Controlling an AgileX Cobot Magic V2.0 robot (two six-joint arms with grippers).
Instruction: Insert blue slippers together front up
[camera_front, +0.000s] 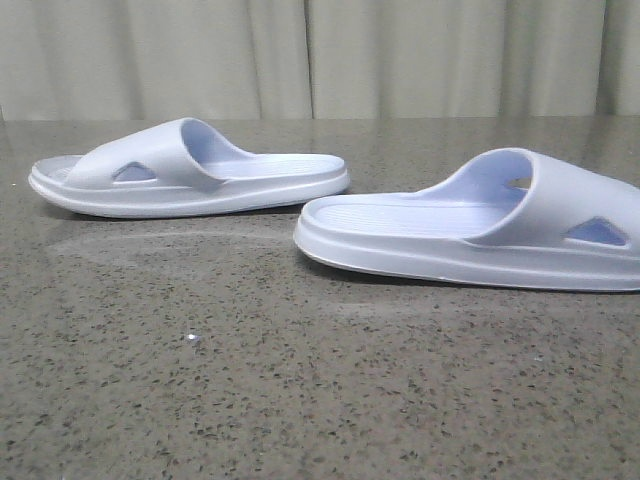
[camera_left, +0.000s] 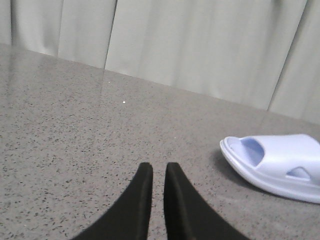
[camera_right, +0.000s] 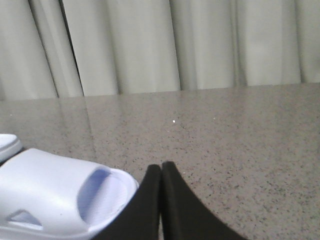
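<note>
Two pale lavender-blue slippers lie flat on the speckled grey table, soles down and apart. The left slipper (camera_front: 190, 170) lies farther back, the right slipper (camera_front: 480, 225) nearer. Neither gripper shows in the front view. In the left wrist view my left gripper (camera_left: 159, 167) hangs over bare table, its black fingers almost together with a thin slit and nothing between them; one slipper (camera_left: 280, 165) lies off to its side. In the right wrist view my right gripper (camera_right: 161, 166) is shut and empty, close beside a slipper (camera_right: 55, 200) with no visible contact.
A pale pleated curtain (camera_front: 320, 55) hangs behind the table's far edge. The rim of the other slipper (camera_right: 7, 145) shows at the edge of the right wrist view. Bare tabletop (camera_front: 300, 380) lies in front of both slippers.
</note>
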